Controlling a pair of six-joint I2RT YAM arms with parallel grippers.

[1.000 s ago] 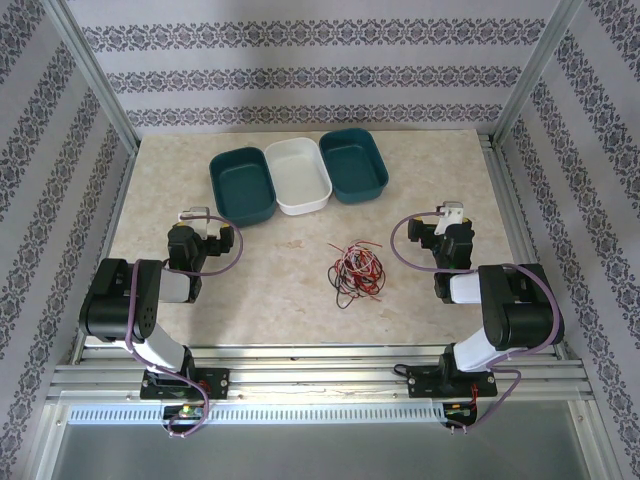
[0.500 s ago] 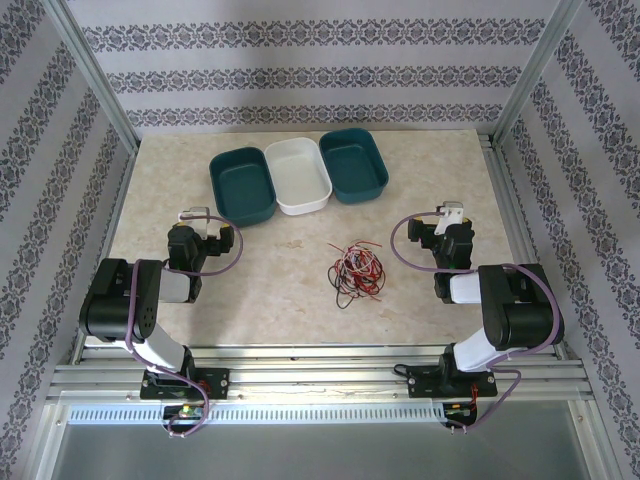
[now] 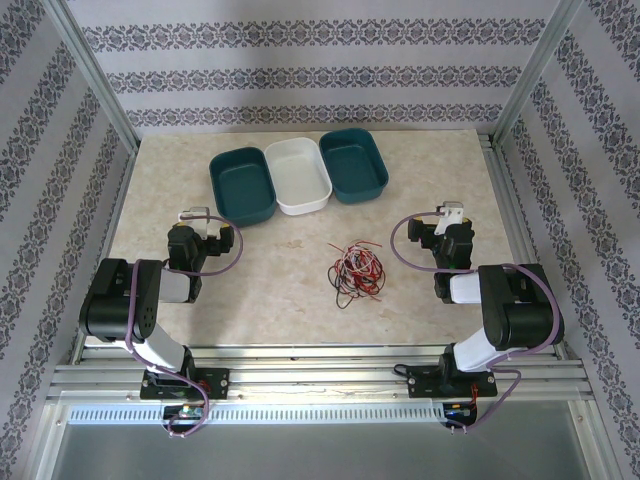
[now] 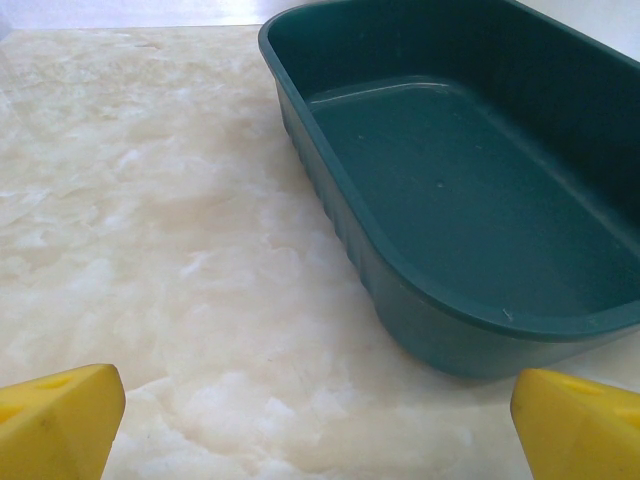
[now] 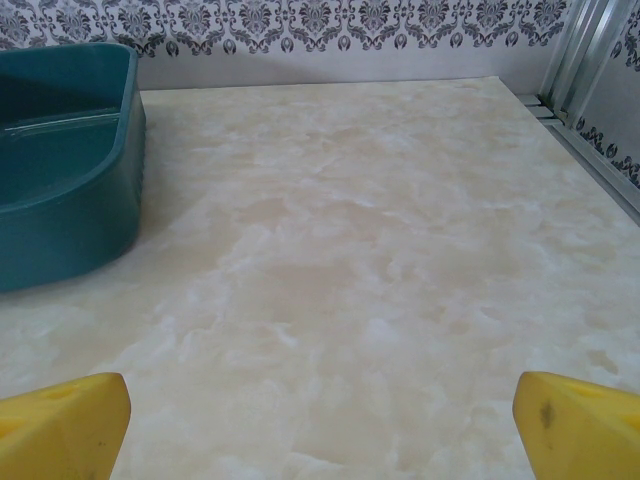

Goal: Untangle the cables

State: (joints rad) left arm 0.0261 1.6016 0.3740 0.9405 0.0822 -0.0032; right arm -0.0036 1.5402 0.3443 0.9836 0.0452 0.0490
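The cables [image 3: 355, 270] lie as one small tangle of hair-thin red, black and white wires on the marble tabletop, between the two arms. My left gripper [image 3: 196, 216] rests far to their left, near the left green bin; its yellow fingertips [image 4: 60, 420] stand wide apart with bare table between them. My right gripper [image 3: 452, 215] sits to the right of the tangle, well apart from it. Its yellow fingertips [image 5: 65, 425] are also spread wide over bare marble, holding nothing.
Three bins stand in a row at the back: a dark green one [image 3: 242, 184], a white one [image 3: 298, 175] and another green one [image 3: 352, 165]. The left green bin [image 4: 470, 200] is close ahead of my left gripper. A metal frame rail [image 3: 500, 190] borders the table's right side.
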